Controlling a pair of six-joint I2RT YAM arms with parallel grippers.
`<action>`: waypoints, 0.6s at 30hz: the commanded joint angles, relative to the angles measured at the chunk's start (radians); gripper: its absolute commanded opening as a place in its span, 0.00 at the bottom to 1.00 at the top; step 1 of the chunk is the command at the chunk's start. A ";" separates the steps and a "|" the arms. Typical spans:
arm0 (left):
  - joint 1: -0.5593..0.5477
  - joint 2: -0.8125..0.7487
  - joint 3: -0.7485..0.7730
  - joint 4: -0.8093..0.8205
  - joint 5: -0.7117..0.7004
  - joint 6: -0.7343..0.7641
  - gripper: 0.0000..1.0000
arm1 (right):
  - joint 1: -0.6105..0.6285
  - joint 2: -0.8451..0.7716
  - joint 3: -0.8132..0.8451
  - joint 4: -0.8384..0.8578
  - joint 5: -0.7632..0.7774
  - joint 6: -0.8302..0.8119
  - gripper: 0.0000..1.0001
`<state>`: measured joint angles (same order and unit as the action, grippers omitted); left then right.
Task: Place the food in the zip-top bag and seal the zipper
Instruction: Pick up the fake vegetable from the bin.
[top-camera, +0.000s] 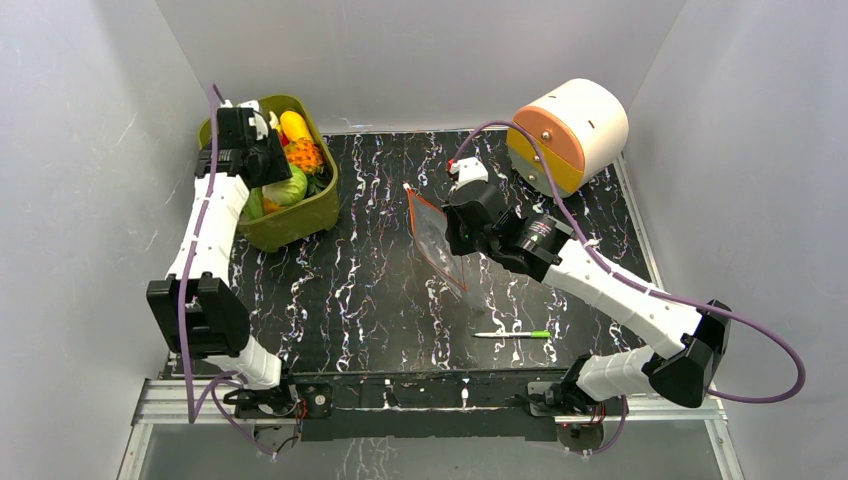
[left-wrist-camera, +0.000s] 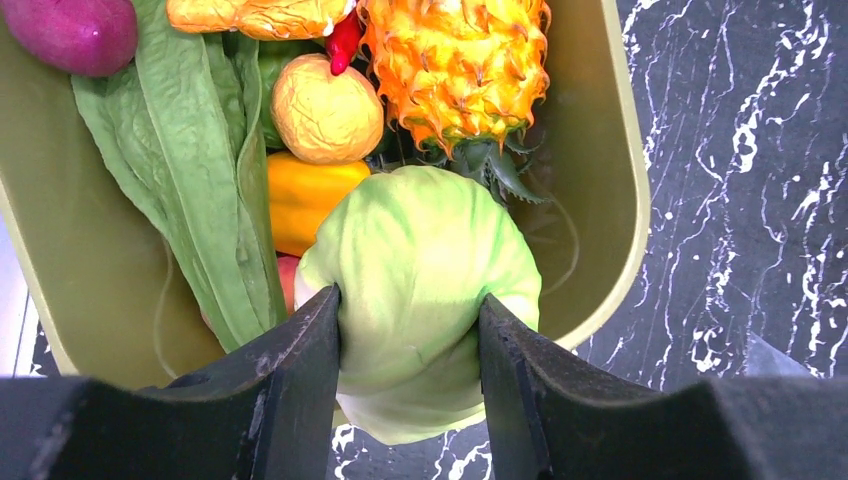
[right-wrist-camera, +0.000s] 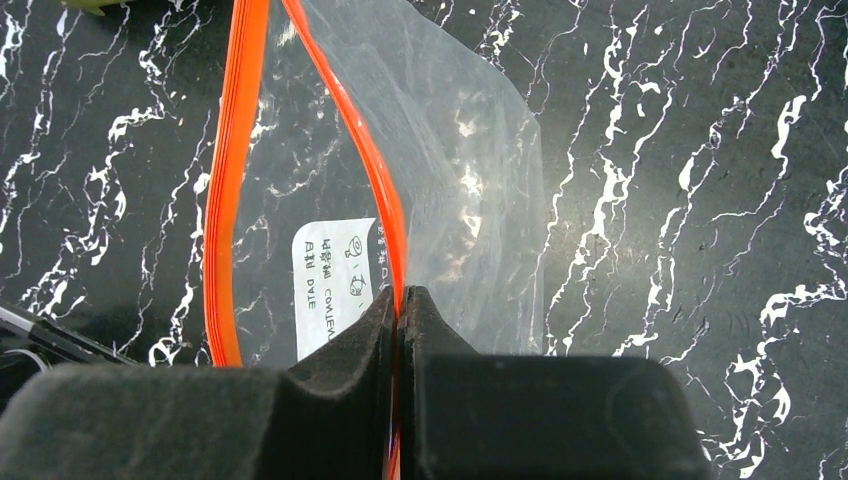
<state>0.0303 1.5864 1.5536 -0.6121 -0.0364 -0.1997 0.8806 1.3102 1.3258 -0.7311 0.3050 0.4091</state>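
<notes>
My left gripper (left-wrist-camera: 410, 315) is shut on a light green cabbage (left-wrist-camera: 420, 270) at the near end of an olive bin (left-wrist-camera: 600, 180). The rest of the food lies in the bin: an orange pineapple (left-wrist-camera: 455, 60), a yellow ball (left-wrist-camera: 325, 112), a long green leaf (left-wrist-camera: 190, 150) and a purple piece (left-wrist-camera: 70, 30). In the top view this gripper (top-camera: 262, 165) hangs over the bin (top-camera: 300, 222). My right gripper (right-wrist-camera: 400, 296) is shut on one side of the red-orange zipper (right-wrist-camera: 375, 170) of the clear zip-top bag (right-wrist-camera: 470, 170), whose mouth gapes open. The bag (top-camera: 435, 240) stands mid-table under the right gripper (top-camera: 460, 225).
A green-and-white pen (top-camera: 512, 334) lies on the black marbled table (top-camera: 360, 300) near the front. A white and orange cylinder (top-camera: 567, 130) sits at the back right. White walls close in the table on three sides.
</notes>
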 joint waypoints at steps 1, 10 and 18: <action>0.003 -0.113 -0.018 -0.028 0.038 -0.042 0.22 | -0.004 -0.007 0.035 0.062 0.006 0.051 0.00; 0.003 -0.210 -0.045 -0.015 0.134 -0.135 0.19 | -0.004 0.009 0.050 0.086 0.036 0.095 0.00; -0.037 -0.449 -0.252 0.159 0.606 -0.328 0.19 | -0.003 -0.006 0.038 0.154 0.034 0.198 0.00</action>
<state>0.0288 1.2251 1.3766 -0.5674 0.3309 -0.4232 0.8806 1.3243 1.3319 -0.6682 0.3241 0.5564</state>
